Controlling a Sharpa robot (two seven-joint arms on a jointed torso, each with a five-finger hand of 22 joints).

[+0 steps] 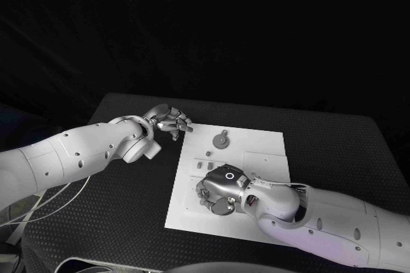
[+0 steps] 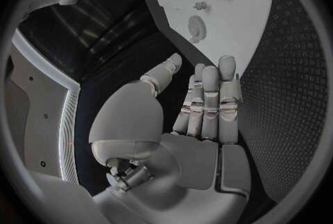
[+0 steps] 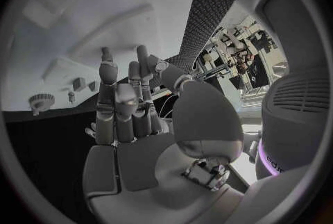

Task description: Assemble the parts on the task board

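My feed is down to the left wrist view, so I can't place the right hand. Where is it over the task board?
Observer: The right hand hovers over the task board, at its near left part.
Operator: Holding a part?
Observer: No; its wrist view shows straight fingers with nothing between them.
Operator: And my left hand?
Observer: Over the black table, just off the board's far left corner, near the round gear-like part.

White task board (image 1: 260, 160), grey parts (image 1: 221, 140), black dimple-textured table (image 1: 111, 202), silver robot hands.
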